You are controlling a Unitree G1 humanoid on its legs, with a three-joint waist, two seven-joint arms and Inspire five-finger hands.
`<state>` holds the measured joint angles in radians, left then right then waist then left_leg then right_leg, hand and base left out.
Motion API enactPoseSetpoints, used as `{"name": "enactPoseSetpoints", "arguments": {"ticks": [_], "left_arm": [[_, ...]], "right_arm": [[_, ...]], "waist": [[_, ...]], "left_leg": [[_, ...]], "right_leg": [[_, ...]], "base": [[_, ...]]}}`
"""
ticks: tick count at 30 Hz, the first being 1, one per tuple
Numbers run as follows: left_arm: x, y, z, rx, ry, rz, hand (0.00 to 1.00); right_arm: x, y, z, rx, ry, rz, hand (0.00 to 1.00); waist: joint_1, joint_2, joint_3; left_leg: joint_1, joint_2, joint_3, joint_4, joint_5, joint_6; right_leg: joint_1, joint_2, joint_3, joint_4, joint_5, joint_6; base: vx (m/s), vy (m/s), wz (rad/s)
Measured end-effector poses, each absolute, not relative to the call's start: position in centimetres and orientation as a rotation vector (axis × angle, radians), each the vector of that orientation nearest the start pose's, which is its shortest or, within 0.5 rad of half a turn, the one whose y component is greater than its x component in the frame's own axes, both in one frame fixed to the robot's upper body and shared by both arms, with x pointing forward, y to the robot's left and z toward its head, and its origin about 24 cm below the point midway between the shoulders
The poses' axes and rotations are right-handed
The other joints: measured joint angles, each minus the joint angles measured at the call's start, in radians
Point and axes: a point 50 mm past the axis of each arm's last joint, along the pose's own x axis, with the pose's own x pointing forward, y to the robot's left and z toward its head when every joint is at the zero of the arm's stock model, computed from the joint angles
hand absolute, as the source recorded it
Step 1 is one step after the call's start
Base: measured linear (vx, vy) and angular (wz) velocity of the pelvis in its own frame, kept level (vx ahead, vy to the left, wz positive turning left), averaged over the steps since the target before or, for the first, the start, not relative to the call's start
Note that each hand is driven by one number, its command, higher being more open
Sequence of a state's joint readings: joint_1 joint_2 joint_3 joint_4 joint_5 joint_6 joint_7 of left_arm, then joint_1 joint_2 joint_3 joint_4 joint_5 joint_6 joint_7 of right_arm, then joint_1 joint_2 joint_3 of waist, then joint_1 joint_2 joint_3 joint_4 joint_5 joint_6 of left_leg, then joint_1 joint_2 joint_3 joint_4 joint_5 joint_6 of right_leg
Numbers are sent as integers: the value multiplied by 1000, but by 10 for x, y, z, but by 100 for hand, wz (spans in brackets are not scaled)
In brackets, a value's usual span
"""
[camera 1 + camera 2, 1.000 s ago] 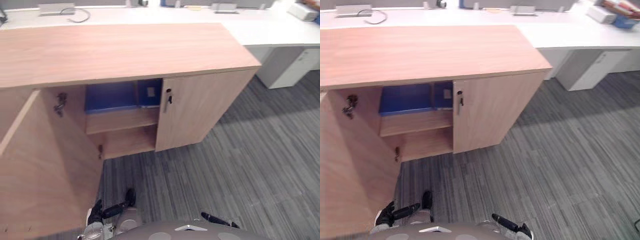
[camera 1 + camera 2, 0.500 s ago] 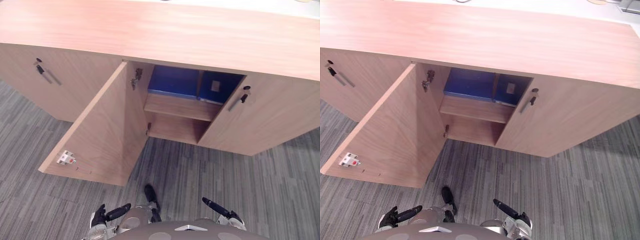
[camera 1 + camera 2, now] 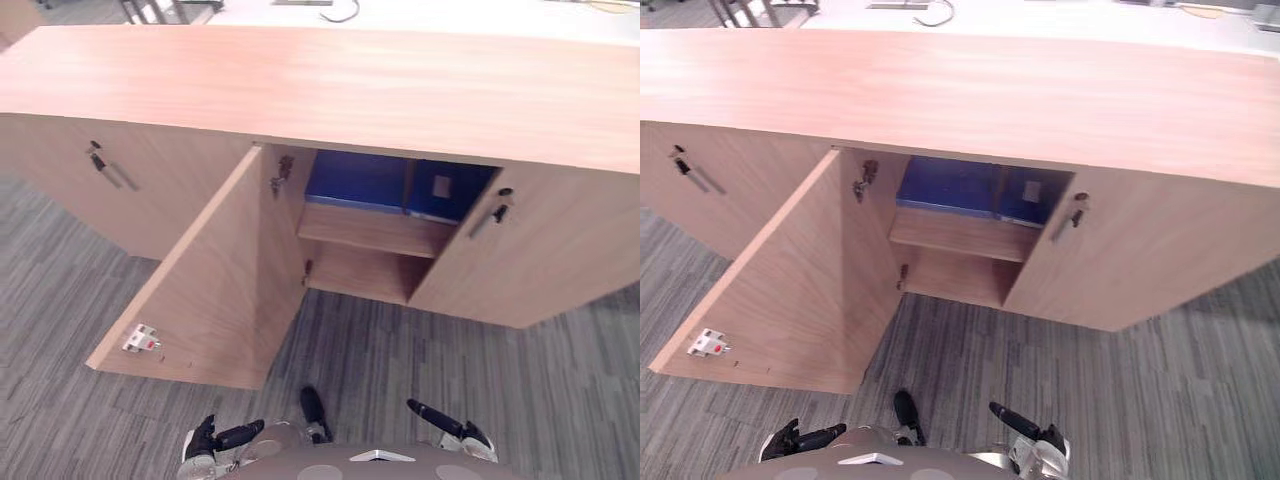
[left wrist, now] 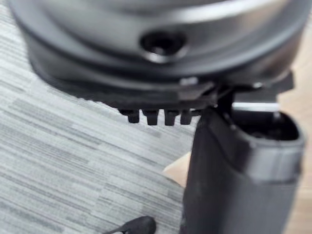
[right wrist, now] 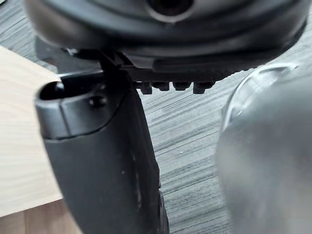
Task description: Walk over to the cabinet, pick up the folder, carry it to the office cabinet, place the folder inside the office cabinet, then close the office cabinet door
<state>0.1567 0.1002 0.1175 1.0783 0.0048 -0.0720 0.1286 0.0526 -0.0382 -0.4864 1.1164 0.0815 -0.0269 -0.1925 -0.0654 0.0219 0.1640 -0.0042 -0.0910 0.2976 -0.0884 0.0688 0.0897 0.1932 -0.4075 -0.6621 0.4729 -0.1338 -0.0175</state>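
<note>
well apart, folder (image 3: 356,180) shelved, right hand (image 3: 450,425) low

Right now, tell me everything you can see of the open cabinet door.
The open cabinet door is a flat panel of light wood-look board, swung wide toward the robot at the left of the opening. Its inner face shows, bare but for a white latch piece with a red spot near the top corner of its free edge. Two metal hinges join it to the cabinet. It hangs upright above the grey carpet; nothing else touches it.
</note>
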Motion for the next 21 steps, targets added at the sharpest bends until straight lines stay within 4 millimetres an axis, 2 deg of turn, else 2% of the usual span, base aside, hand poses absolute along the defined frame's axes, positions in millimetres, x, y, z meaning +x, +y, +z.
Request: {"name": "enactPoseSetpoints", "arguments": {"ticks": [1, 2, 3, 4, 5, 6, 7, 8, 9, 10, 11, 12, 14, 15, 17, 21], "left_arm": [[63, 213, -164, 107, 1143, 305, 100], [61, 214, -164, 112, 1150, 311, 100], [61, 215, -164, 115, 1151, 313, 100], [61, 217, -164, 121, 1151, 315, 100], [61, 218, -163, 124, 1149, 317, 100], [61, 222, -163, 135, 1144, 323, 100], [58, 228, -162, 150, 1147, 333, 100], [54, 236, -160, 169, 1153, 347, 100], [53, 238, -160, 167, 1156, 356, 100], [53, 238, -161, 159, 1157, 364, 100], [54, 235, -161, 152, 1155, 362, 100], [54, 233, -162, 146, 1156, 360, 100], [52, 222, -165, 99, 1170, 368, 100], [51, 219, -166, 90, 1176, 365, 100], [51, 218, -166, 84, 1178, 368, 100], [55, 225, -164, 97, 1165, 376, 100]], "right_arm": [[74, -228, -162, 179, 1118, -693, 100], [76, -226, -162, 164, 1113, -668, 100], [76, -226, -162, 154, 1112, -656, 100], [77, -225, -162, 144, 1112, -641, 100], [78, -224, -162, 141, 1113, -634, 100], [79, -222, -162, 133, 1116, -614, 100], [74, -214, -165, 143, 1142, -596, 100], [70, -203, -169, 168, 1173, -582, 100], [67, -200, -170, 176, 1187, -578, 100], [65, -199, -170, 177, 1196, -576, 100], [65, -201, -170, 174, 1197, -573, 100], [65, -204, -170, 167, 1192, -576, 100], [56, -218, -169, 137, 1204, -605, 100], [49, -220, -169, 138, 1217, -623, 100], [47, -221, -169, 136, 1220, -626, 100], [57, -216, -169, 149, 1201, -614, 100]], "waist": [[9, -4, 3], [11, -10, 3], [11, -12, 1], [9, -12, -3], [8, -12, -6], [9, -21, -12], [12, -48, -27], [17, -100, -51], [21, -114, -57], [26, -114, -62], [32, -93, -66], [32, -88, -67], [27, -35, -65], [27, -22, -72], [27, -19, -73], [34, -43, -69]], "left_leg": [[8, 10, -16, 2, 4, 6], [18, 22, -31, 3, 8, -2], [21, 31, -38, 3, 10, -7], [23, 53, -58, 3, 13, -23], [22, 67, -65, 3, 11, -36], [22, 89, -77, 3, 5, -68], [14, 95, -86, 3, 7, -90], [13, 88, -90, 2, 8, -112], [14, 89, -94, 2, 9, -123], [14, 100, -96, 0, 9, -135], [13, 135, -105, -2, 18, -155], [13, 145, -110, -2, 23, -160], [12, 192, -145, -2, 32, -194], [13, 203, -164, -2, 31, -203], [12, 214, -184, -2, 30, -210], [12, 213, -203, -2, 29, -217]], "right_leg": [[-48, 3, 126, 41, -46, 30], [-85, 11, 200, 48, -79, 61], [-103, 15, 224, 40, -84, 68], [-130, 43, 283, -10, -90, 86], [-144, 64, 315, -49, -87, 95], [-160, 104, 376, -146, -64, 134], [-176, 122, 408, -233, -11, 177], [-197, 122, 423, -279, 82, 180], [-194, 120, 411, -283, 53, 184], [-184, 131, 412, -299, 41, 187], [-174, 167, 403, -340, 28, 178], [-171, 181, 393, -345, 24, 171], [-143, 233, 351, -357, 9, 146], [-122, 247, 331, -369, 8, 143], [-97, 264, 304, -393, 8, 143], [-67, 272, 284, -412, 8, 143]], "base": [[174, 30, 78], [140, 7, 44], [125, -31, 40], [100, -83, 34], [89, -108, 39], [67, -210, 34], [57, -223, 31], [80, -335, 21], [69, -280, 6], [73, -322, -5], [26, -236, -7], [14, -250, 2], [51, -305, 35], [115, -295, 52], [82, -148, 36], [72, -54, 18]]}}
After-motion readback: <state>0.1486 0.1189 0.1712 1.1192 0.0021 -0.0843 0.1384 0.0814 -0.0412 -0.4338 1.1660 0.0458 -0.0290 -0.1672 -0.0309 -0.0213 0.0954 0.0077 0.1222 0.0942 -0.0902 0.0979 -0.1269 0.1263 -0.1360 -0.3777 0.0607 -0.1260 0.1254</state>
